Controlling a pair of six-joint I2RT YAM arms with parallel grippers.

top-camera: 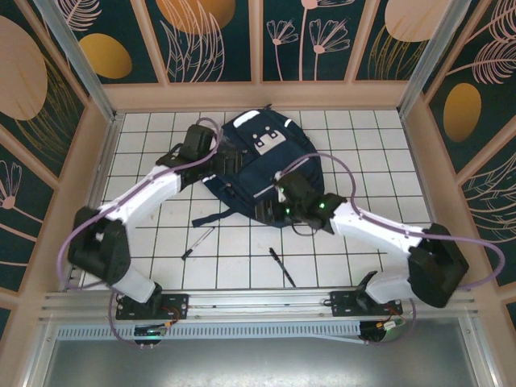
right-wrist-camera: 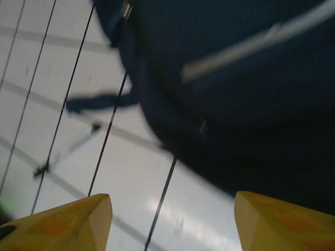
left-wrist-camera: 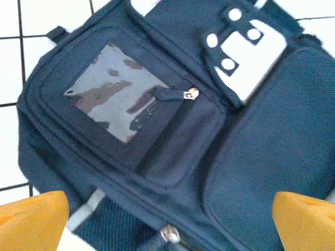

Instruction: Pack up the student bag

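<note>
The student bag (top-camera: 262, 153), a navy backpack with a light grey dotted patch, lies flat at the back middle of the table. My left gripper (top-camera: 219, 159) hovers over the bag's left side. In the left wrist view it stands open (left-wrist-camera: 170, 226) above the front pocket with its clear window (left-wrist-camera: 118, 97) and zipper pull (left-wrist-camera: 178, 93), nothing between the orange fingertips (left-wrist-camera: 32, 220). My right gripper (top-camera: 270, 210) is at the bag's near edge. It too is open (right-wrist-camera: 175, 225), over bare table beside the bag (right-wrist-camera: 235, 78).
Two pens lie on the white gridded table (top-camera: 161, 250): one (top-camera: 197, 242) near the left, one (top-camera: 282, 267) near the middle front. A loose strap (top-camera: 211, 216) trails from the bag toward the left pen. Wooden walls enclose the table.
</note>
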